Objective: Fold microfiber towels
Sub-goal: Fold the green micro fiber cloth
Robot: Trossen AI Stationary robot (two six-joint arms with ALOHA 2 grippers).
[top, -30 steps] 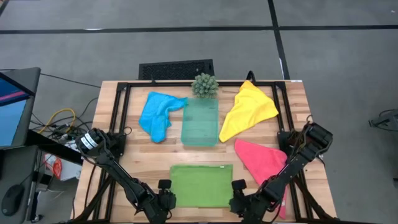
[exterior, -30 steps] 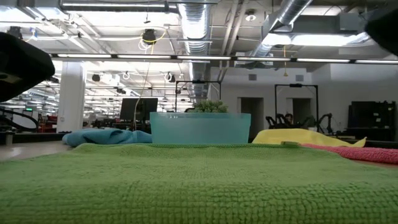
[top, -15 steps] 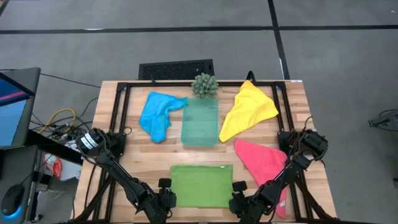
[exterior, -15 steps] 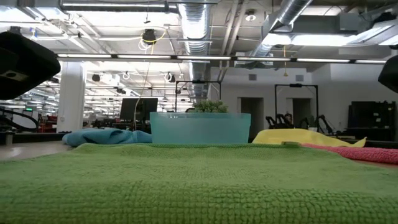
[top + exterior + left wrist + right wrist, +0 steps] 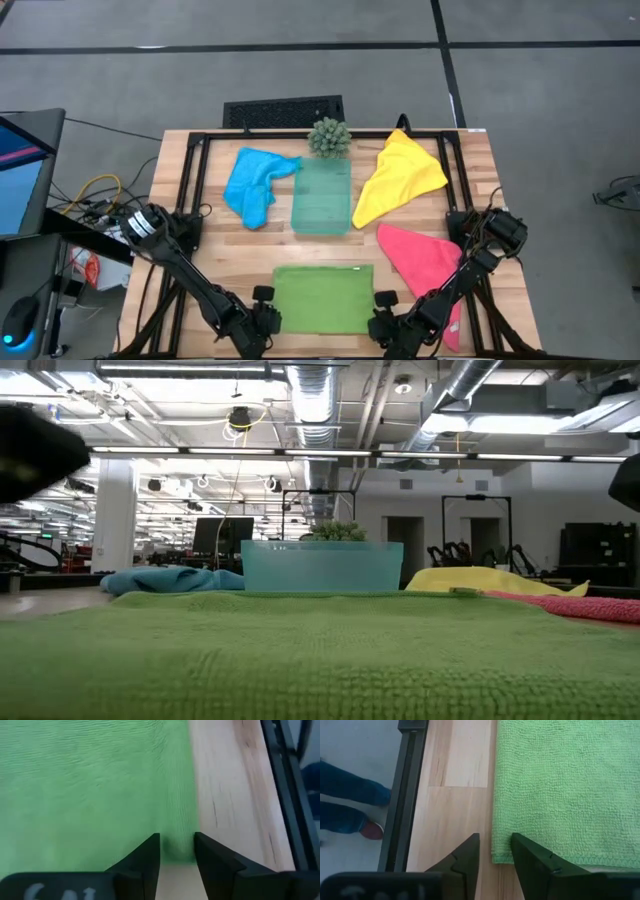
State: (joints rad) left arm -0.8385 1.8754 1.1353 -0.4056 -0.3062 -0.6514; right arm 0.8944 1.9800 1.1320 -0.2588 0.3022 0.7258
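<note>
The lime green towel (image 5: 322,298) lies flat as a rectangle near the table's near edge; it fills the foreground of the low view (image 5: 320,660). My left gripper (image 5: 263,318) is open over its near left corner (image 5: 176,851), and the fingers stand on either side of that corner. My right gripper (image 5: 383,318) is open over its near right corner (image 5: 501,854) in the same way. The blue towel (image 5: 252,183), the yellow towel (image 5: 398,178) and the pink towel (image 5: 425,258) lie crumpled on the table.
A translucent teal tray (image 5: 322,197) stands in the middle of the table, with a small spiky green plant (image 5: 329,137) behind it. A black frame (image 5: 190,190) runs along the table's edges. A person's legs (image 5: 350,805) show beyond the table in the right wrist view.
My right gripper has gone down and a little toward the near edge, over the green towel's near right corner. The towels have stayed where they were.
</note>
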